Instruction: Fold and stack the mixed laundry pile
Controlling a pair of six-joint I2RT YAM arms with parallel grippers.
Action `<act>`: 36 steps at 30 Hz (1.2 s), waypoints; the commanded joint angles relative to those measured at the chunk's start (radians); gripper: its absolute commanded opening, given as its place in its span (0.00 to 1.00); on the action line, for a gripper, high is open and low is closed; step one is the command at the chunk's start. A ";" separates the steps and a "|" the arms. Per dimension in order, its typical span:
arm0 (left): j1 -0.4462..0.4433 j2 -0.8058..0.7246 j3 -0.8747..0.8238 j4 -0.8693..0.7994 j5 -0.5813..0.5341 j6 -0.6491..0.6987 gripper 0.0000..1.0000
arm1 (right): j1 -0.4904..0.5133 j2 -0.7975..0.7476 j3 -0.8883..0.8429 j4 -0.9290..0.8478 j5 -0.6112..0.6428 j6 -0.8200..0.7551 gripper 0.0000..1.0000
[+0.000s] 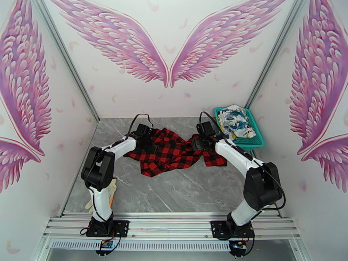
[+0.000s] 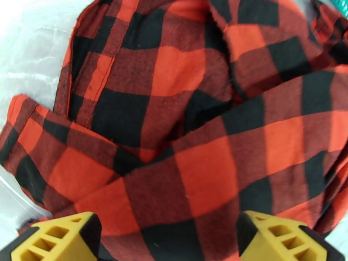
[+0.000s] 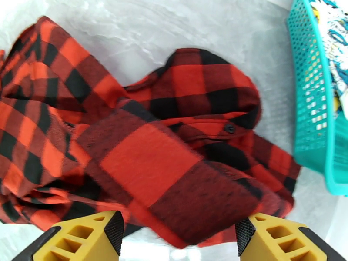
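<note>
The red-and-black check shirt (image 1: 174, 152) lies crumpled and spread on the grey table between my two arms. My left gripper (image 1: 146, 136) hovers over its left edge. In the left wrist view its yellow fingers (image 2: 56, 238) stand wide apart above the shirt (image 2: 195, 140), so the left gripper (image 2: 167, 242) is open. My right gripper (image 1: 201, 142) is over the shirt's right side. The right gripper (image 3: 180, 240) is also open, and the folded cuff of the shirt (image 3: 165, 162) lies below it. The white printed garment (image 1: 235, 120) sits bunched in the teal basket.
The teal mesh basket (image 1: 256, 142) stands at the back right corner, close to my right arm, and its wall (image 3: 311, 109) runs beside the shirt's cuff. A beige glove-like cloth (image 1: 112, 189) lies by the left arm's base. Bare grey table (image 1: 182, 192) stretches in front of the shirt.
</note>
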 commanded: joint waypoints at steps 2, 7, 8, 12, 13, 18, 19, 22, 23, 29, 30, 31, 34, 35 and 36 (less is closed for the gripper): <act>0.000 0.097 0.125 -0.139 -0.043 0.116 0.61 | -0.021 0.028 0.039 -0.073 0.095 -0.056 0.76; 0.000 0.134 0.178 -0.163 -0.017 0.118 0.20 | -0.064 0.090 0.074 -0.044 0.093 -0.062 0.65; 0.002 0.127 0.177 -0.157 -0.006 0.108 0.06 | -0.066 0.097 0.085 -0.048 0.090 -0.061 0.61; 0.005 0.074 0.145 -0.090 0.074 0.076 0.00 | -0.066 0.086 0.094 -0.012 0.058 -0.042 0.33; 0.004 0.062 0.140 -0.080 0.084 0.072 0.00 | -0.068 0.082 0.096 -0.007 0.057 -0.040 0.27; -0.001 -0.097 0.048 0.012 0.081 0.037 0.00 | -0.067 0.009 0.081 -0.015 0.066 -0.021 0.11; -0.003 -0.146 0.020 0.029 0.078 0.030 0.00 | -0.067 -0.019 0.067 -0.015 0.066 -0.010 0.10; -0.020 -0.300 -0.065 0.052 0.061 0.017 0.00 | -0.067 -0.115 0.007 -0.006 0.053 0.023 0.05; -0.030 -0.352 -0.088 0.045 0.050 0.013 0.00 | -0.066 -0.150 -0.016 -0.004 0.046 0.036 0.03; -0.146 -0.657 -0.264 -0.046 -0.026 -0.039 0.00 | -0.066 -0.351 -0.148 -0.058 0.031 0.105 0.00; -0.174 -0.704 -0.286 -0.065 -0.043 -0.059 0.00 | -0.066 -0.386 -0.170 -0.069 0.030 0.118 0.00; -0.206 -0.760 -0.312 -0.084 -0.064 -0.082 0.00 | -0.066 -0.431 -0.197 -0.081 0.030 0.135 0.00; -0.303 -0.913 -0.384 -0.126 -0.107 -0.168 0.00 | -0.065 -0.560 -0.279 -0.107 0.015 0.186 0.01; -0.340 -0.961 -0.404 -0.140 -0.120 -0.189 0.00 | -0.065 -0.604 -0.308 -0.112 0.009 0.202 0.01; -0.369 -0.998 -0.416 -0.153 -0.140 -0.209 0.00 | -0.065 -0.638 -0.334 -0.114 0.001 0.217 0.01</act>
